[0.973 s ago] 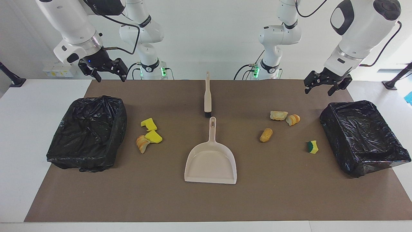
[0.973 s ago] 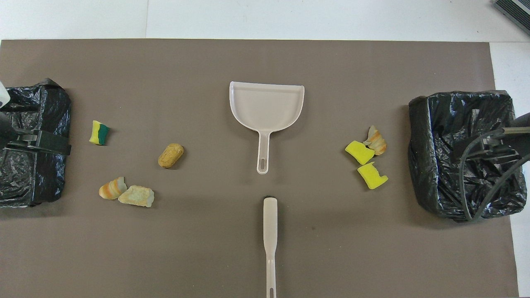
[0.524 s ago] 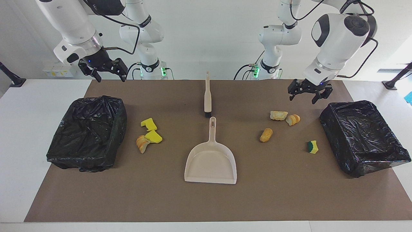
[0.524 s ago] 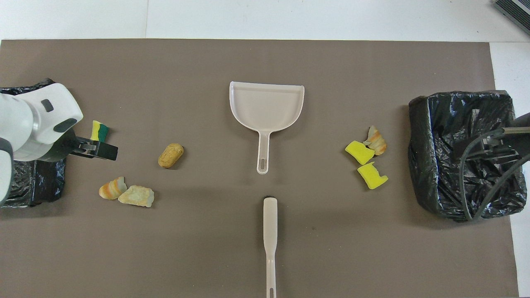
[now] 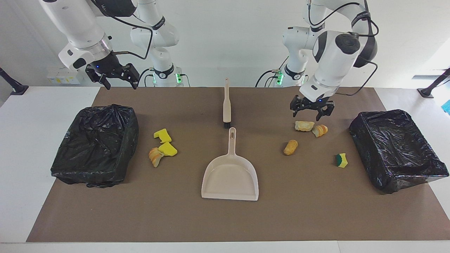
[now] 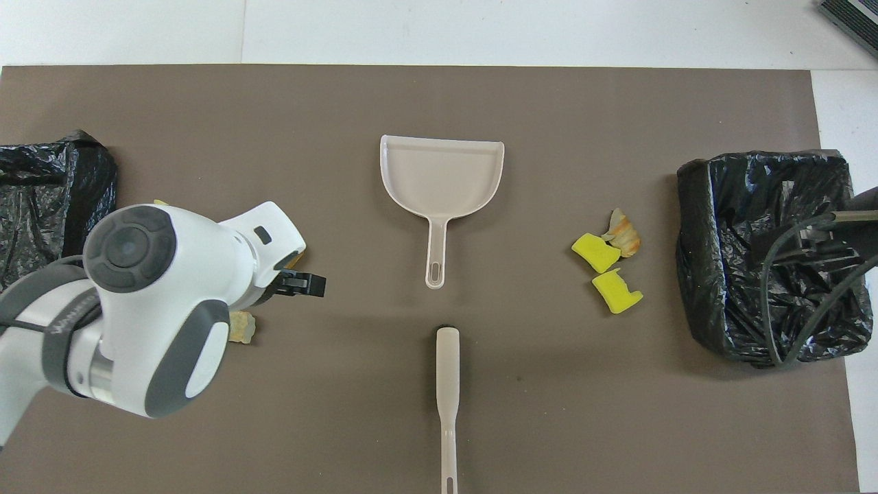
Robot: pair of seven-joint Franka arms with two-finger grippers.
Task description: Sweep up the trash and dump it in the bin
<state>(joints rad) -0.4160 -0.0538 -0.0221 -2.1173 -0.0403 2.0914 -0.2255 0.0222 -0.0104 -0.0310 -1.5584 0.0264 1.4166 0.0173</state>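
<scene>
My left gripper (image 5: 311,113) hangs open well above the table near three tan bread lumps (image 5: 304,125) (image 5: 320,130), touching none. One lump (image 5: 290,147) and a yellow-green sponge piece (image 5: 341,160) lie farther from the robots. In the overhead view the left arm hides most of this trash. Two yellow sponge chunks (image 5: 162,135) (image 5: 168,149) and a bread scrap (image 5: 155,157) lie beside the bin (image 5: 88,175) at the right arm's end. My right gripper (image 5: 119,80) waits open, high over that bin's nearer edge. A second bin (image 5: 393,175) stands at the left arm's end.
A beige dustpan (image 5: 230,175) lies mid-table with its handle toward the robots. A beige brush (image 5: 226,102) lies in line with it, nearer to the robots, bristles by the handle. Everything rests on a brown mat (image 5: 316,211).
The left arm has swung from over its bin toward the table's middle and come partway down near the bread lumps. The right arm has not moved. No trash has shifted.
</scene>
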